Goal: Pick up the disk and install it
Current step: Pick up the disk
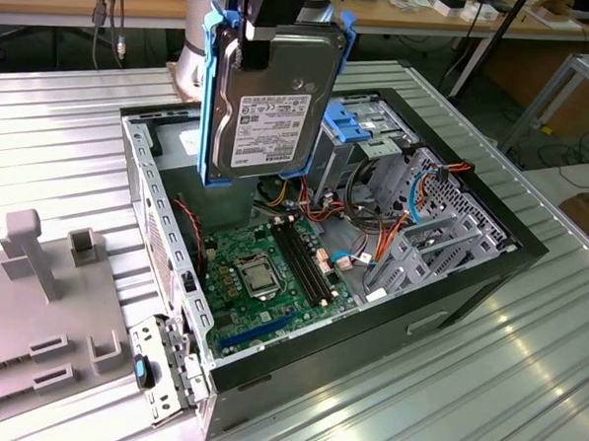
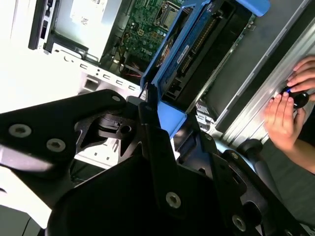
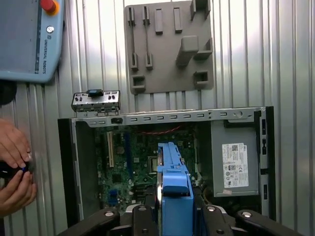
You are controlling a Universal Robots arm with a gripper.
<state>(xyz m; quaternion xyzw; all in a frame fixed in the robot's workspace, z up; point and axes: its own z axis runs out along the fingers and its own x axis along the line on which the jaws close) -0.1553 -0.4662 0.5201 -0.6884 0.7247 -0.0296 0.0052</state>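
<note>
Disk [image 1: 271,106]: upright, label showing, blue rails on both sides, clamped between the gripper [image 1: 275,27] jaws, hanging above the open computer case [image 1: 368,330], over its green motherboard [image 1: 257,268].

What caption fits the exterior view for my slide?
The tool holds the disk upright above the open computer case, motherboard exposed, disk not yet installed.

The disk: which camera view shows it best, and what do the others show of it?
The exterior view: the disk hangs upright in the gripper above the case, label and blue rails plain. The first wrist view shows its edge; the second wrist view, one rail and underside.
</note>
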